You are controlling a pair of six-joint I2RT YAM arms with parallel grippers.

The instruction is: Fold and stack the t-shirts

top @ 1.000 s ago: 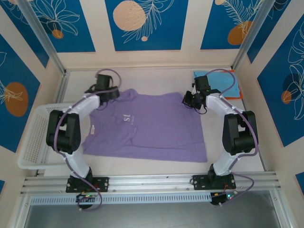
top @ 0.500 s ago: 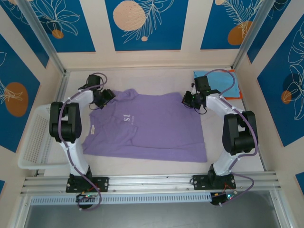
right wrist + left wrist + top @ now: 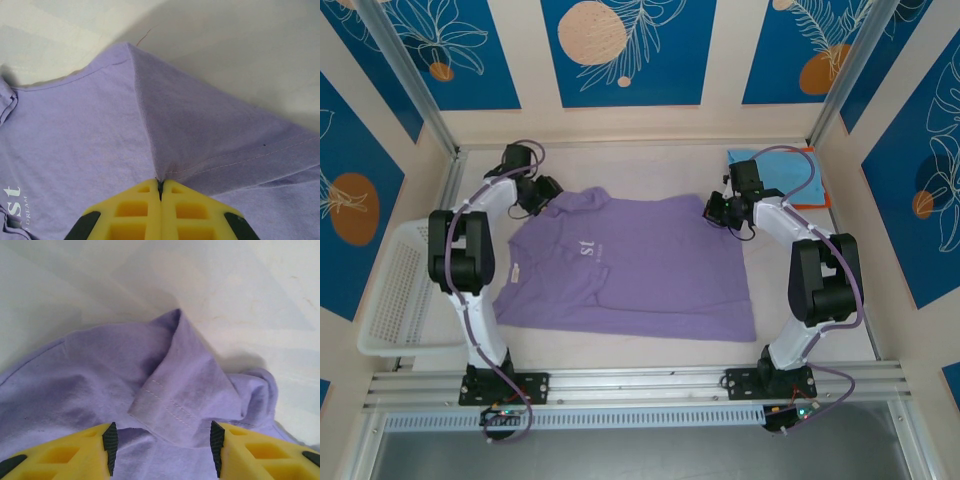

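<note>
A large lavender-purple t-shirt (image 3: 630, 265) with small white chest lettering lies spread on the table. My left gripper (image 3: 542, 193) hovers at its far left sleeve, jaws open. In the left wrist view the folded sleeve hem (image 3: 175, 400) lies between the yellow fingers (image 3: 80, 452), not pinched. My right gripper (image 3: 718, 210) is shut on the shirt's far right sleeve. The right wrist view shows the cloth (image 3: 210, 135) tented up into the shut fingertips (image 3: 160, 187). A light blue t-shirt (image 3: 750, 160) and an orange t-shirt (image 3: 815, 200) lie stacked at the far right corner.
A white mesh basket (image 3: 395, 295) sits at the table's left edge. Metal frame posts (image 3: 405, 80) and patterned walls close in the far side. Bare table (image 3: 650, 165) lies beyond the purple shirt.
My left gripper has moved left and farther back along the shirt's top edge to the left sleeve, its jaws narrowing. The right arm and the shirt have stayed put.
</note>
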